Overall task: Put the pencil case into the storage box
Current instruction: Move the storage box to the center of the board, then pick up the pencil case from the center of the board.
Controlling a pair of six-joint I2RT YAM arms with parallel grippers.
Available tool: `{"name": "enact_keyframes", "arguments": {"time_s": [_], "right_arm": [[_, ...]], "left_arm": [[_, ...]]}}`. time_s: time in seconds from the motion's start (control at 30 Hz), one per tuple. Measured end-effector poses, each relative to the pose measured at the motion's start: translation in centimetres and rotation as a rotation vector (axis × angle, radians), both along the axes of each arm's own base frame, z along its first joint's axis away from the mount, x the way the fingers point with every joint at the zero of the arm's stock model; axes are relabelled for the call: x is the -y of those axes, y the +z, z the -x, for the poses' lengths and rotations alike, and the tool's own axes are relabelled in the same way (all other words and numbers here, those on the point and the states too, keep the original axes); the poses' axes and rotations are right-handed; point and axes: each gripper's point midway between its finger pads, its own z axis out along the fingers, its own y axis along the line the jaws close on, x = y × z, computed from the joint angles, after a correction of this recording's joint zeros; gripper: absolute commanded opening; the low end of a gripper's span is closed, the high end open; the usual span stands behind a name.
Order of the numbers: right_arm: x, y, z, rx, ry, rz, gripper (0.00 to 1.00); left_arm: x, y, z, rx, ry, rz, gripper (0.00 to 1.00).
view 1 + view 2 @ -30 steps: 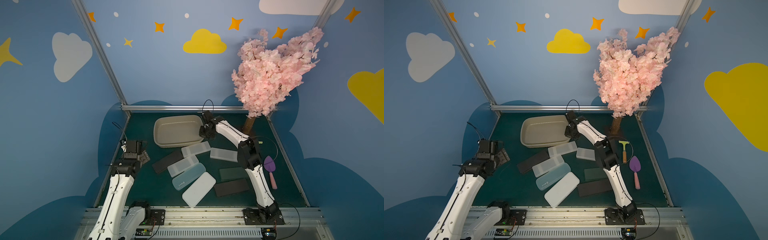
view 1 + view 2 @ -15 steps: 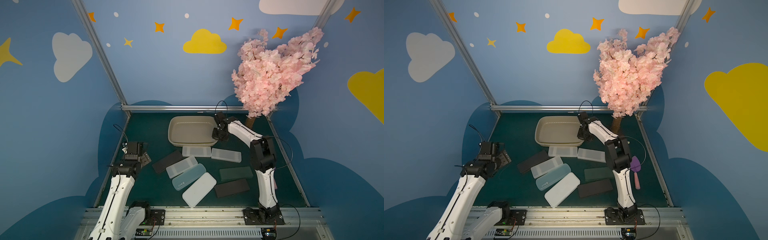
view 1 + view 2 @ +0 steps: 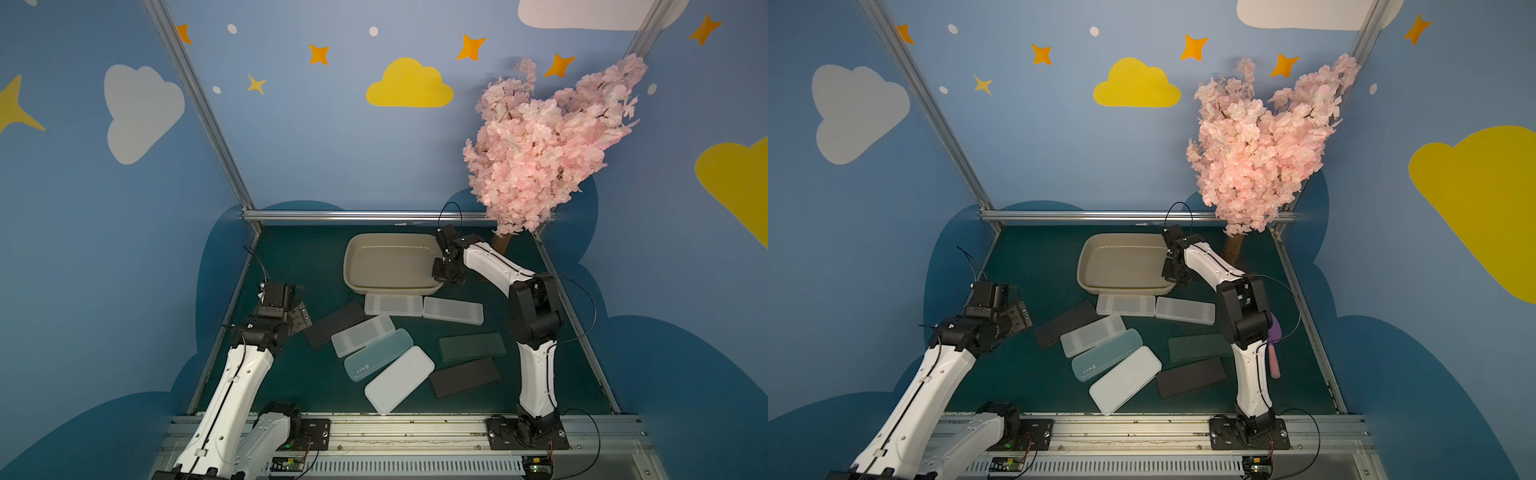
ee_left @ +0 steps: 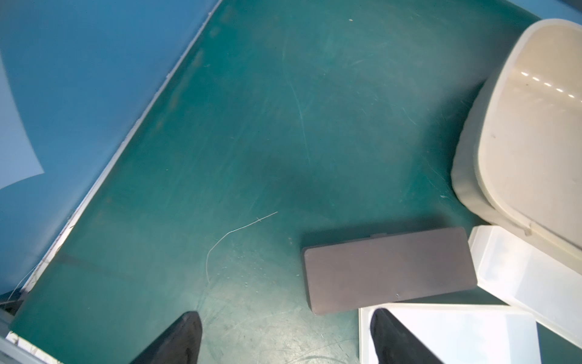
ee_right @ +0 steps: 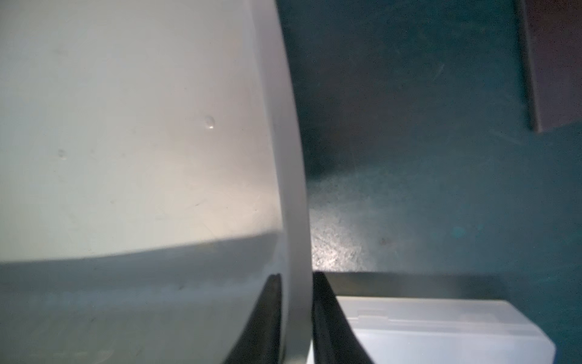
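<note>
Both top views: storage box (image 3: 386, 266) (image 3: 1121, 266) sits farther right than 1 second ago; 8 pencil cases (image 3: 378, 354) lie outside it on the mat (image 3: 291, 266).
Left wrist: left gripper (image 4: 286, 313) spread wide, empty.
Right wrist: right gripper (image 5: 296, 275) straddles the box rim; whether it pinches, cannot tell.

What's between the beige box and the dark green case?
One clear pencil case and a second clear case lie there end to end by the storage box, as both top views show.

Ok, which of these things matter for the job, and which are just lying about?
Job: storage box; eight pencil cases loose outside it; right gripper, fingers astride the box rim.
Lying about: pink blossom tree; purple-and-pink tool.
</note>
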Motion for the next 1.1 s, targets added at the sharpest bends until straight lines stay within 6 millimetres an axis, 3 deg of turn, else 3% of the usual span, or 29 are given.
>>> {"name": "enact_keyframes", "arguments": {"time_s": [0.1, 0.23, 0.43, 0.57, 0.67, 0.9, 1.1], "right_arm": [[0.1, 0.0, 0.3, -0.009, 0.017, 0.009, 0.58], [0.3, 1.1, 0.6, 0.000, 0.027, 0.009, 0.65], [0.6, 5.6, 1.6, 0.075, 0.047, -0.010, 0.67], [1.2, 9.4, 2.9, 0.144, 0.065, -0.020, 0.67], [1.7, 11.2, 4.4, 0.171, 0.084, -0.017, 0.68], [4.0, 10.8, 8.0, 0.134, 0.110, 0.038, 0.68], [5.7, 10.0, 10.4, 0.096, 0.105, 0.074, 0.69]], "left_arm": [[0.5, -0.2, -0.3, -0.008, -0.031, 0.006, 0.93], [1.4, -0.6, -1.0, -0.016, -0.084, 0.017, 0.95], [3.6, -1.6, -2.0, -0.062, -0.253, 0.003, 0.96], [5.9, -3.1, -3.4, -0.128, -0.454, -0.037, 0.96], [7.6, -4.5, -4.3, -0.181, -0.636, -0.070, 0.96], [9.5, -6.5, -5.6, -0.248, -0.956, -0.160, 0.98], [10.2, -7.9, -6.8, -0.279, -1.082, -0.187, 0.98]]}}
